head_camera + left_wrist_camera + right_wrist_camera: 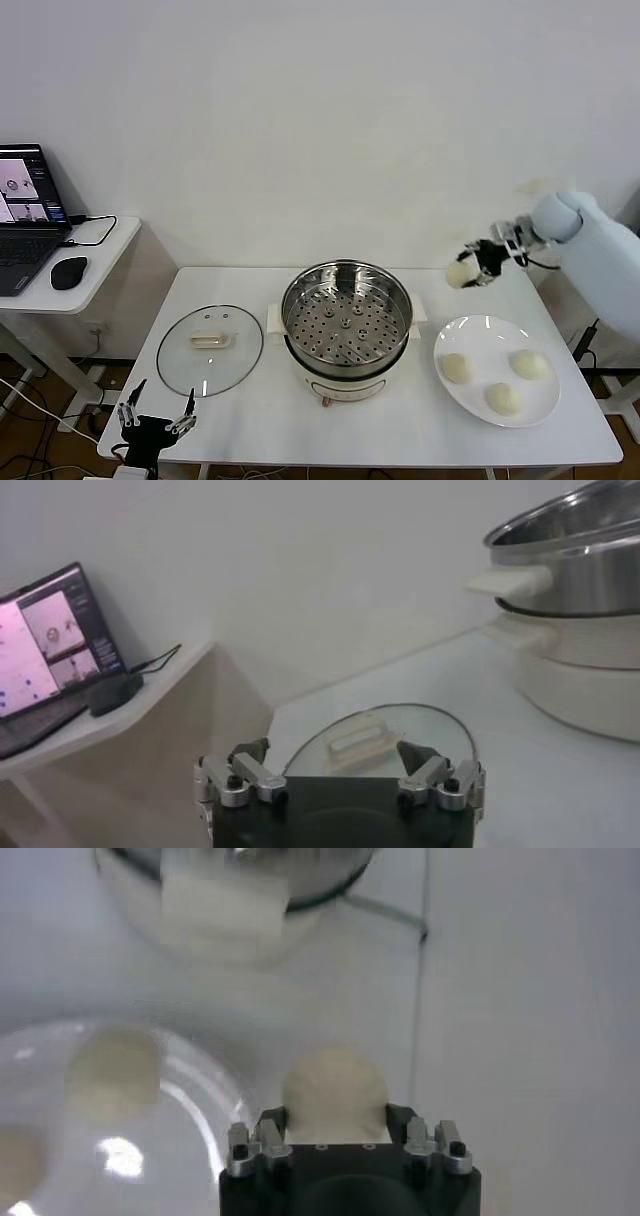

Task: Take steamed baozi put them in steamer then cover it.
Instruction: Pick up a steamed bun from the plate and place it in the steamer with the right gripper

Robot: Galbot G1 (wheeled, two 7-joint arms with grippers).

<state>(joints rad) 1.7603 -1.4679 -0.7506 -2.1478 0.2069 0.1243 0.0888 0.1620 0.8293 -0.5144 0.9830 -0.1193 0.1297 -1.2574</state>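
Note:
My right gripper (pixel 470 268) is shut on a creamy-white baozi (pixel 460 274) and holds it in the air behind the white plate (pixel 480 330), to the right of the steamer (pixel 346 325). In the right wrist view the baozi (pixel 335 1093) sits between the fingers. Three more baozi (pixel 456 368) lie on the plate. The steamer's perforated tray (pixel 345 330) holds nothing. The glass cover (pixel 210 348) lies flat on the table left of the steamer. My left gripper (pixel 156 413) is open and parked at the table's front left corner, near the cover (pixel 380 742).
A side desk at the far left carries a laptop (pixel 25 215) and a black mouse (pixel 68 271). The table's front edge (pixel 400 462) runs below the steamer and plate. A wall stands close behind the table.

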